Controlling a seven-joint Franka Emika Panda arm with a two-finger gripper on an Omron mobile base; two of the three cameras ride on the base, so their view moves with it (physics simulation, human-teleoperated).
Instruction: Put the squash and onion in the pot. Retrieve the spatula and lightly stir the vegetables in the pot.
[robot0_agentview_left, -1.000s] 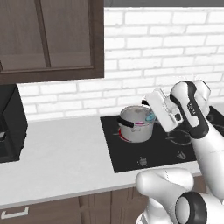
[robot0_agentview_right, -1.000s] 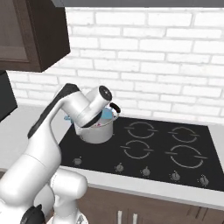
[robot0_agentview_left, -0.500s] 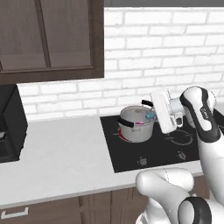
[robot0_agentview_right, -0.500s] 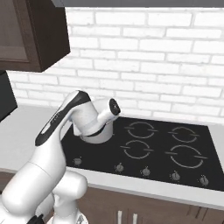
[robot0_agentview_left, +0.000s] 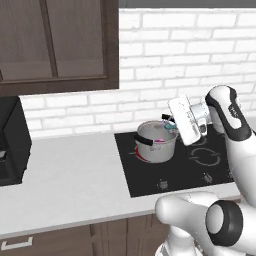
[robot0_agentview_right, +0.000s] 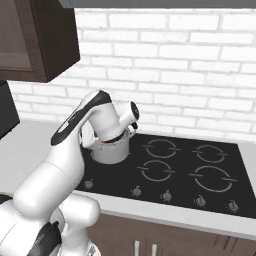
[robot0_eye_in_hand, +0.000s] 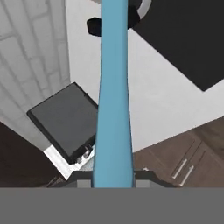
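Stirring step: two-finger gripper (robot0_agentview_left: 176, 126), pinched tight on the slim teal-blue spatula (robot0_eye_in_hand: 114, 96), reaches from the right over the small shiny steel pot (robot0_agentview_left: 156, 143) on the black hob (robot0_agentview_left: 175, 165) (magenta-purple onion (robot0_agentview_left: 161, 141) inside); best stirred in small, slow circles, clear of the rim.

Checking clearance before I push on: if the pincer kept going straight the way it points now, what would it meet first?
Probably the pot: the pincer, shut on the teal spatula, aims past it, at the counter beside the black microwave, but the spatula's far end would touch first. Exact depth is unclear.
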